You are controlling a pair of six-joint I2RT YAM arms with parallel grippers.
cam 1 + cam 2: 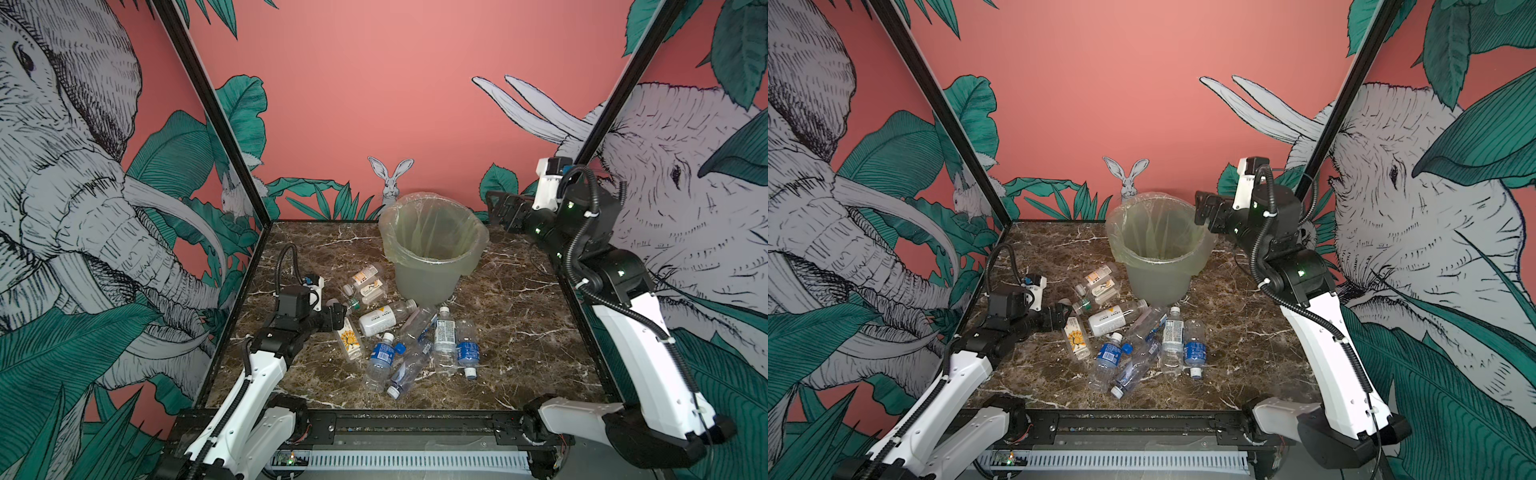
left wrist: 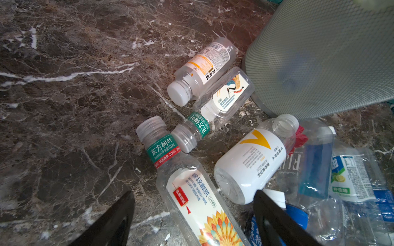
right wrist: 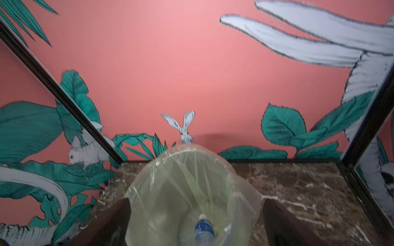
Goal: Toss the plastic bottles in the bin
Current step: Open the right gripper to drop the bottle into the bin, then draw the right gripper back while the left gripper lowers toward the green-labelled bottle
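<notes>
- Hanging low over the marble table (image 1: pixel 523 332), the left gripper (image 1: pixel 338 318) sits at the left edge of the heap. In the left wrist view its fingers (image 2: pixel 115 219) are spread wide on either side of the flower-label bottle (image 2: pixel 202 204), without pinching it.
- The flower-label bottle lies flat on the table, with a white-label bottle (image 1: pixel 380 318) just beside it.
- The plastic bottles (image 1: pixel 399 332) lie on their sides in a loose heap in front of the bin. Several touch or overlap, and two small ones rest close to the bin's base.
- The bin (image 1: pixel 424 278) stands upright toward the back of the table, a clear bag folded over its rim.
- The right gripper (image 1: pixel 498 214) is raised just beside the bin's rim on the right. In the right wrist view its fingers (image 3: pixel 281 221) stand wide apart with nothing gripped.
- A blue-label bottle (image 3: pixel 204 231) shows inside the bin's mouth below the right gripper. Whether it is falling or lying there cannot be told.
</notes>
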